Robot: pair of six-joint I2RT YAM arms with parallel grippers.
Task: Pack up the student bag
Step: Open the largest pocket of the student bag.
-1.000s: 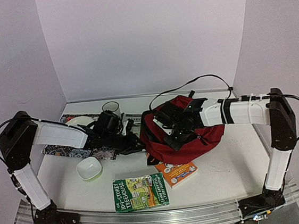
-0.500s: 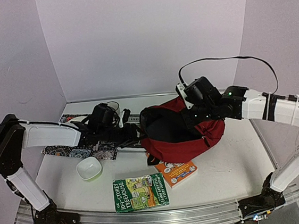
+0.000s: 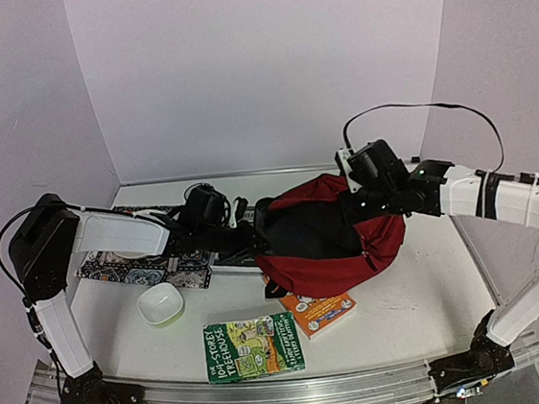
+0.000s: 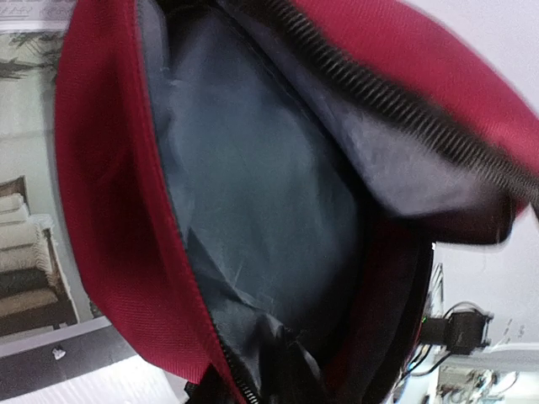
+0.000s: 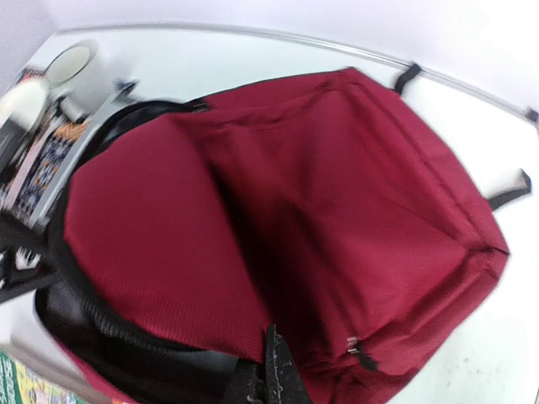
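**Student bag gapes at mid-table, right gripper pinching its flap**

Read the overhead view as a clock face centred on the white table. The dark red soft fabric student bag lies just off centre toward 3 o'clock. Its mouth faces 9 o'clock and its upper flap is raised. Inside it, the left wrist view shows smooth grey lining edged by a black toothed zipper.

The white-and-black left arm reaches in from 9 o'clock. The left gripper sits at the bag's mouth. Its fingers are dark against dark, so I cannot tell whether they are apart or together.

The matching right arm comes in from 3 o'clock, above the bag. The right gripper is closed, its fingers nipped onto the edge of the red flap beside the zipper.

A flat patterned fabric mat lies at 9 o'clock, under the left arm. A green book with a cartoon cover rests near the front edge at about 7 o'clock. An orange book lies at the bag's 6 o'clock, its far edge tucked under the fabric. A small square white bowl stands at 8 o'clock, just in front of the mat and apart from the green book.
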